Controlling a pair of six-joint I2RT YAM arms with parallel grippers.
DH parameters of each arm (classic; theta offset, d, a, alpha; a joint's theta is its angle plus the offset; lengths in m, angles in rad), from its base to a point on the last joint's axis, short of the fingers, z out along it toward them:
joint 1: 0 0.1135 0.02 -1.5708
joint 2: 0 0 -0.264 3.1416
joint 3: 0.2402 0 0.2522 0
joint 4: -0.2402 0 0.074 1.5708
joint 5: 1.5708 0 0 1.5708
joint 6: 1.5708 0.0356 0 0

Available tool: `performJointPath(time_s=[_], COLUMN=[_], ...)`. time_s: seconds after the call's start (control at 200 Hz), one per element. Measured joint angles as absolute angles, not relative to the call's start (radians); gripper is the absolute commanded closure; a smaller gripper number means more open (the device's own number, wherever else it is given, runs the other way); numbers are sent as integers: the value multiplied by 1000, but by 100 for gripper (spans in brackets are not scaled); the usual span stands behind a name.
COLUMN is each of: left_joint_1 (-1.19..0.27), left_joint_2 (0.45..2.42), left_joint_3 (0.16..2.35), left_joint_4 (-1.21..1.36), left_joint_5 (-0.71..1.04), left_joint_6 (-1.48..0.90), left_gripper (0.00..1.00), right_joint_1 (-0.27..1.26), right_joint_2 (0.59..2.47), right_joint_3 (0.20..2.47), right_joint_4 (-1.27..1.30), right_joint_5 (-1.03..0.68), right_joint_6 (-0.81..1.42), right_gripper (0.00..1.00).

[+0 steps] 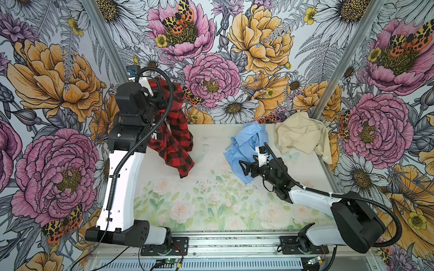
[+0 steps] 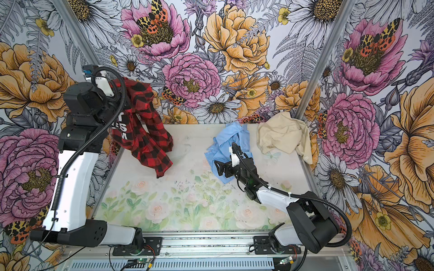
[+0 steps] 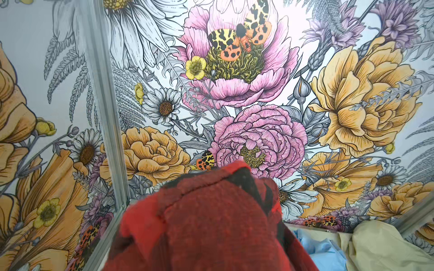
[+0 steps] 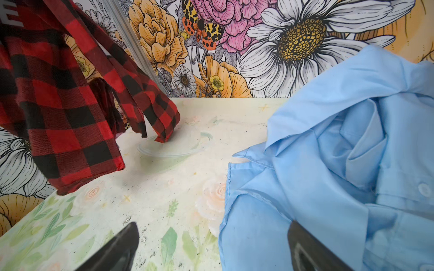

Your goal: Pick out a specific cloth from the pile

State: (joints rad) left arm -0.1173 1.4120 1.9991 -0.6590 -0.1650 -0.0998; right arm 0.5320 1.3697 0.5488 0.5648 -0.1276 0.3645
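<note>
- The right jaws stand wide and hold nothing, low above the desk [image 1: 211, 206]. One side is over the near edge of the light blue cloth [image 1: 244, 145], the other over bare desk.
- The cloth [image 1: 173, 138] hangs well apart from the right jaws, across a bare strip of desk. Its lowest corner is its nearest part. In the right wrist view the loose ends [image 4: 162, 131] reach the desk level, but I cannot tell if they touch it.
- Its long axis goes from this low corner up and away to the left jaws, almost vertical. The gripped end points up and the loose ends point down.
- The black patch [image 2: 123, 131] with white letters is just below the left jaws.
- The left jaws are closed on a bunched fold of the cloth. In the left wrist view the fabric [image 3: 211, 223] covers them fully.
- I judge the cloth soft, light, limp and not fragile. A thick fold or a seam is the good place to hold, because one thin layer may slip.
- The cream-beige cloth [image 1: 300, 133] lies beyond the right jaws, the farthest.
</note>
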Motion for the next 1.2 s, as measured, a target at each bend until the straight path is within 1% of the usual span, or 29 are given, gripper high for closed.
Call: performJointPath(time_s=[0.215,0.4,0.601,0.766,0.876,0.966,1.066,1.126,1.201], left_joint_1=[-108,-106,-107,-109,-110,-105,-61,-1,91], left_joint_2=[1443,1489,1610,1689,1691,1658,1597,1555,1497], left_joint_3=[2038,2026,2019,1993,1911,1788,1626,1536,1444], left_joint_4=[-693,-700,-698,-690,-672,-646,-633,-630,-629], left_joint_5=[-228,-208,-96,142,275,324,331,312,244], left_joint_6=[-49,-22,-15,-28,-65,-93,-134,-162,-185], left_gripper=[100,100,100,100,100,100,100,100,100], right_joint_1=[532,532,532,532,532,532,532,532,532], right_joint_2=[1370,1370,1370,1370,1370,1370,1370,1370,1370], right_joint_3=[549,549,549,549,549,549,549,549,549], right_joint_4=[564,564,558,557,557,556,553,550,550], right_joint_5=[-128,-127,-125,-125,-125,-125,-125,-125,-125], right_joint_6=[364,364,356,349,349,349,349,349,349], right_gripper=[1,2,2,1,1,1,2,1,1])
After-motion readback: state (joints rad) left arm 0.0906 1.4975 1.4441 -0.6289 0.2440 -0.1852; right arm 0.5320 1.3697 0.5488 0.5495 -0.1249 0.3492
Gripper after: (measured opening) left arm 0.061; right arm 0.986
